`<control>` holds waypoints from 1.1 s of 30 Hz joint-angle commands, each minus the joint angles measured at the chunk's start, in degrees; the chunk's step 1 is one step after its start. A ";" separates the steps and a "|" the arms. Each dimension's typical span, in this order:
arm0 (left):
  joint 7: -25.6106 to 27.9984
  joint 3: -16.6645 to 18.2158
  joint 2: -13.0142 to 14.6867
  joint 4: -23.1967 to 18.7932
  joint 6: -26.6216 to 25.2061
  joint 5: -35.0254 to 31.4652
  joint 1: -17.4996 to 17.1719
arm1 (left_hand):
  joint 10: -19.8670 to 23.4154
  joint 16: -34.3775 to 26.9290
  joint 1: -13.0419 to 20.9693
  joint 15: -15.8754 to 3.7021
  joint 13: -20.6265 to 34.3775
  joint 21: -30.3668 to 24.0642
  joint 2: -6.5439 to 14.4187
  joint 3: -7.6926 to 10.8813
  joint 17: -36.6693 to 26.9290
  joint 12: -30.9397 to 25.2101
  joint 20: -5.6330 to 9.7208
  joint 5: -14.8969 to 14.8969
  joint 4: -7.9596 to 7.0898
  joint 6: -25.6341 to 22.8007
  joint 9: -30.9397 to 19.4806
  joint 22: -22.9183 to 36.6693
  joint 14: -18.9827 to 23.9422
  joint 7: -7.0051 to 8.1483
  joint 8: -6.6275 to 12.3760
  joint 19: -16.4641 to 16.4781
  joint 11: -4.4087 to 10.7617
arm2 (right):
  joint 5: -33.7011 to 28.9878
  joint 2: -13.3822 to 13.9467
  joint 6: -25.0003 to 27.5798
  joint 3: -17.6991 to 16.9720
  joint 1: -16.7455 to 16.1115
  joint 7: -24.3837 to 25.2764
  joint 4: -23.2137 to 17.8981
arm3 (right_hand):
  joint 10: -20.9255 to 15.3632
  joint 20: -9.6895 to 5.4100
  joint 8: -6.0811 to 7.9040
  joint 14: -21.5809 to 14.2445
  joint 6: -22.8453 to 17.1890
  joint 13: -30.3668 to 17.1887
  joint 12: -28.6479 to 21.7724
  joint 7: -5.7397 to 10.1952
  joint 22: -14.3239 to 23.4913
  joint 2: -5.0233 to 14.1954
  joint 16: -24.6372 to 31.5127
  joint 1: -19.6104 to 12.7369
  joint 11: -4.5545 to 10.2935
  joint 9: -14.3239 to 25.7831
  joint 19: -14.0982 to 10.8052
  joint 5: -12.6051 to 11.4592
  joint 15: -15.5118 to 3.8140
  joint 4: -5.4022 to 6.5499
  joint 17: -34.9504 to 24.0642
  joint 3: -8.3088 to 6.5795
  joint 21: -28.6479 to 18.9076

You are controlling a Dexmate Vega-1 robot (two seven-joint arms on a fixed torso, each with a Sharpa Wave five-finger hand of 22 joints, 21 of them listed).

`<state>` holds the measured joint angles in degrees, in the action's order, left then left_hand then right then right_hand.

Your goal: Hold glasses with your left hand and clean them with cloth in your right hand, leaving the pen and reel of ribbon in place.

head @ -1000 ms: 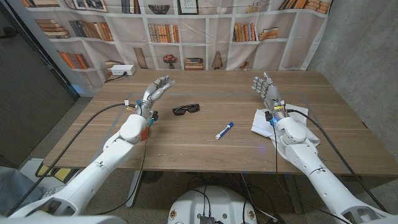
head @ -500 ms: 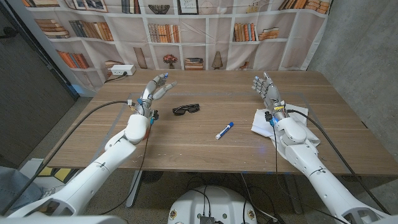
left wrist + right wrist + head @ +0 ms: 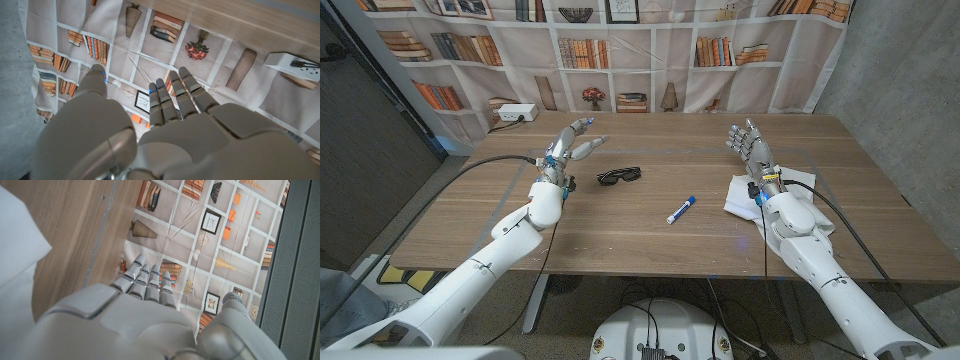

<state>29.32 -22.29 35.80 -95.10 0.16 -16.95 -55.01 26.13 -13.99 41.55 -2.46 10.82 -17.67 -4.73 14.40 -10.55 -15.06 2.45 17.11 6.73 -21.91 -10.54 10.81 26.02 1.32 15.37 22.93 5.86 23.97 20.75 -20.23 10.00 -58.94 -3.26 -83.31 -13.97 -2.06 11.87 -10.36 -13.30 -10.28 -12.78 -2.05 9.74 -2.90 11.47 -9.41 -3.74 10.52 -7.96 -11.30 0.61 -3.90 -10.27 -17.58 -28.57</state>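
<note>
Above the table's left side, the left hand [image 3: 570, 142] spreads empty fingers beside the glasses [image 3: 620, 176], the right hand [image 3: 749, 143] wider open over the white cloth [image 3: 742, 192], so nothing is grasped yet and all cleaning remains.

One glasses [image 3: 620, 176], one pen [image 3: 681, 209], one cloth [image 3: 741, 194]

A staged robot-testing room, not a home: behind the wooden table [image 3: 620, 215] hung a printed bookshelf backdrop [image 3: 620, 50] whose fabric creased, flanked by a bare grey wall [image 3: 900, 70] and dark panel [image 3: 365, 120]
</note>
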 commanded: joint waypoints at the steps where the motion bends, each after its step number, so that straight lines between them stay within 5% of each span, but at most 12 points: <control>1: 0.52 -1.77 2.32 -5.16 -10.65 -9.17 -0.11 | 0.80 -0.05 0.33 -4.53 0.20 -0.14 0.04 -0.05 -0.06 -0.09 1.33 -0.43 0.30 -0.65 -0.21 0.21 0.90 0.41 0.02 0.72 0.41 | 0.16 0.18 0.52 -0.11 -1.31 0.83 -1.77 | -0.36 -1.77 -0.19 -0.61 -0.50 -0.29 -0.30 -0.24 0.12 0.12 0.08 -0.58 0.13 0.18 -0.25 -0.13 -0.02 -0.27 -0.09 -0.03 0.13; 9: -2.43 -2.64 4.28 -8.07 -15.45 -12.82 0.07 | 6.05 -0.29 1.14 -5.75 0.21 -0.81 -0.64 -0.81 -0.17 -0.40 1.81 -1.31 0.30 -7.59 -0.21 0.28 5.05 2.45 1.26 3.29 1.18 | 0.55 0.32 1.30 -0.09 -1.83 1.06 -2.90 | -0.49 -1.76 -0.24 -0.67 -0.57 -0.29 -0.29 -0.19 0.13 0.28 0.01 -0.70 -0.07 0.19 -0.36 -0.12 -0.02 -0.33 -0.09 -0.06 0.37; 15: -6.20 -3.01 5.58 -10.68 -19.16 -14.26 0.08 | 8.18 -0.44 1.47 -6.32 0.25 -1.20 -0.59 -0.97 -0.21 -0.57 1.94 -1.57 0.24 -9.77 -0.23 0.32 6.73 2.49 1.54 4.55 1.22 | 1.21 0.24 1.24 -0.17 -1.93 0.57 -2.95 | -0.50 -1.72 -0.24 -0.74 -0.67 -0.29 -0.25 -0.19 0.14 0.41 -0.01 -0.82 0.00 0.19 -0.44 -0.11 -0.01 -0.39 -0.08 -0.11 0.51; 33: -20.96 -6.42 8.67 -16.40 -29.55 -18.75 3.72 | 6.28 0.73 4.69 -5.70 0.42 -0.73 0.83 0.10 -0.40 1.44 1.56 -2.20 1.02 -6.53 -0.24 0.23 6.07 0.46 -0.91 4.14 1.05 | 2.15 0.24 2.39 0.01 -1.01 -1.11 -2.09 | -0.65 -1.50 -0.23 -0.85 -1.05 -0.30 -0.18 -0.08 0.16 0.72 -0.12 -1.09 -0.05 0.20 -0.74 -0.04 0.11 -0.55 -0.09 -0.18 0.96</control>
<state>16.34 -26.47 42.86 -108.60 -23.51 -32.40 -53.45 33.06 -13.74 44.85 -2.97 11.08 -18.66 -4.04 14.07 -10.82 -14.17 2.53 15.06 7.34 -29.56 -10.53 10.80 32.67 1.76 15.03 27.13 7.00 25.49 21.17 -18.19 9.94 -60.54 -3.46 -86.21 -14.15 -2.06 11.65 -10.89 -13.95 -10.28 -12.78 -2.24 9.73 -2.45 11.47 -9.86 -3.56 10.52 -7.95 -11.30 0.69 -4.28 -10.26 -17.63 -27.73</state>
